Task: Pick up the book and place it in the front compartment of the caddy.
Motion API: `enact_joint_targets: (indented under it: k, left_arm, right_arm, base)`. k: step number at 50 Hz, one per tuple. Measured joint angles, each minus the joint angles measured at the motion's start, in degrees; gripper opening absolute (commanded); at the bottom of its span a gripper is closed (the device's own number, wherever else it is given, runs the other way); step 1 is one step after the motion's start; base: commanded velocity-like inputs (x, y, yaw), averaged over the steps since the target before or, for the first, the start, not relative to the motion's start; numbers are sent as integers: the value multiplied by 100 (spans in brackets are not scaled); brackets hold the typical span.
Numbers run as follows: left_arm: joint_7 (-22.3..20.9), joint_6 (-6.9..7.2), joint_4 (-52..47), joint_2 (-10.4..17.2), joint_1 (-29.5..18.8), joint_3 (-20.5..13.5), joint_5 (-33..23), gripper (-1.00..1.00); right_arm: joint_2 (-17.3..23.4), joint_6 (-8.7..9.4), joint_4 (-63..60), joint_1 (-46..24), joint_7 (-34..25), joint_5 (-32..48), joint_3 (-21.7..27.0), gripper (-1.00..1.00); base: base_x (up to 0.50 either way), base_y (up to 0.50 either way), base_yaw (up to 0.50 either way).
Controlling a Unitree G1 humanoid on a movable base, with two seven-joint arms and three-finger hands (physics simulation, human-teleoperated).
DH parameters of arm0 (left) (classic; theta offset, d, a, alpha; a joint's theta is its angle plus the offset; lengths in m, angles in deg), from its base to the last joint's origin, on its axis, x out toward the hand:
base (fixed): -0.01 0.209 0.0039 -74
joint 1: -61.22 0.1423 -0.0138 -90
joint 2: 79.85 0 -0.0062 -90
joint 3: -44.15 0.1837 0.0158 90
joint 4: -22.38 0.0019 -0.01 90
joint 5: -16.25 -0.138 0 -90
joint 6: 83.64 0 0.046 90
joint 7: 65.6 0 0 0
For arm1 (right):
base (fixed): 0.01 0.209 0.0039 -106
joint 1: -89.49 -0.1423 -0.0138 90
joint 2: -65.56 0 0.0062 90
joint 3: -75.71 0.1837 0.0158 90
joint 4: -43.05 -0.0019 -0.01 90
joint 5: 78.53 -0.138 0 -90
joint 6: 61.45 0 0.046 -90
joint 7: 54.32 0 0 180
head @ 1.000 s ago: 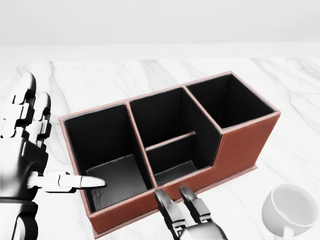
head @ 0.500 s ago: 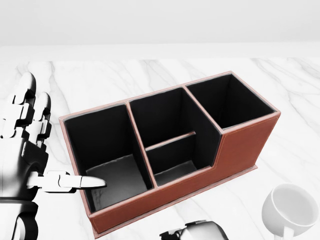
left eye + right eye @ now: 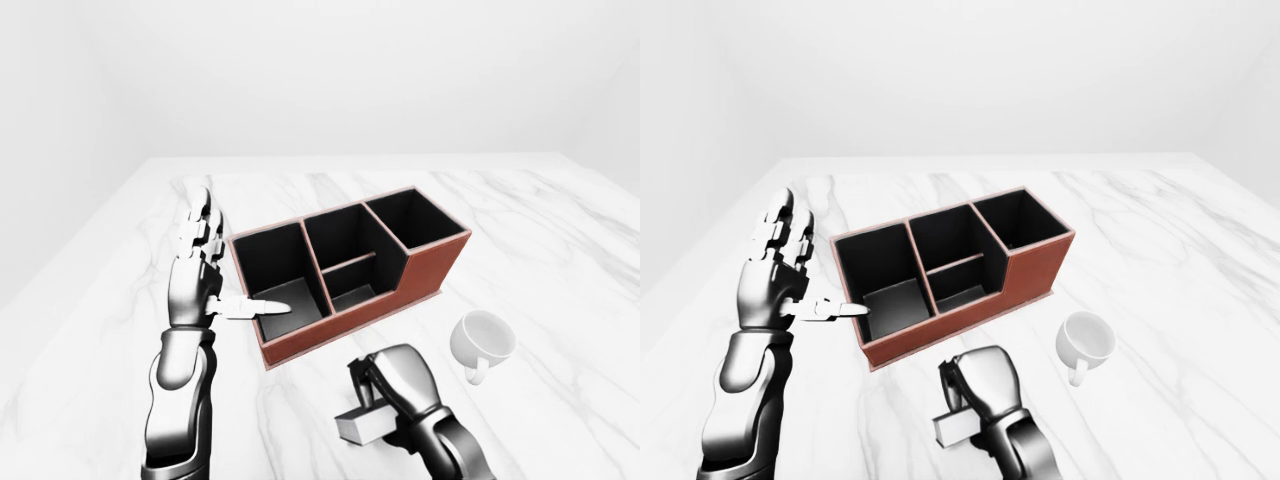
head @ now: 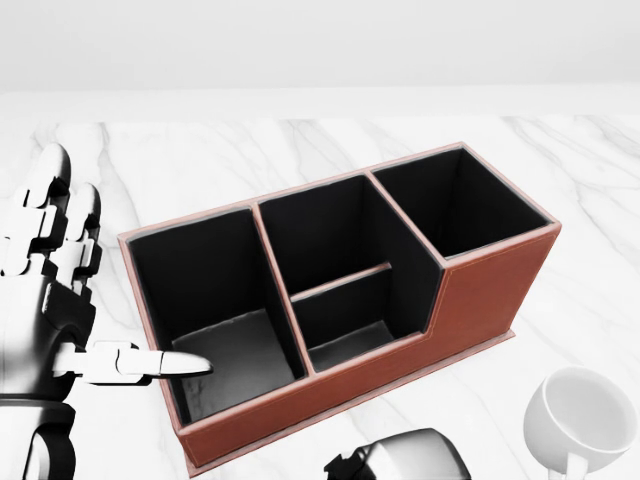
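my left hand stands upright at the left of the left-eye view, palm flat, two fingers pointing up and spread a little, thumb stuck straight out toward the view's right. its forearm rises from the bottom edge. my right hand sits low in the view, knuckles up, fingers curled down and closed round a book, its forearm entering from the bottom right.
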Motion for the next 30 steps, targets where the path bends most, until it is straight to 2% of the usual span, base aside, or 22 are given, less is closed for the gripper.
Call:
enact_joint_targets:
  k: [30]
  left_arm:
    - [-2,0,-13,2,8,-7,3,100]
  right_arm:
    - [-107,0,-942,15,-675,-57,244,-100]
  base:
    - [0,0,0]
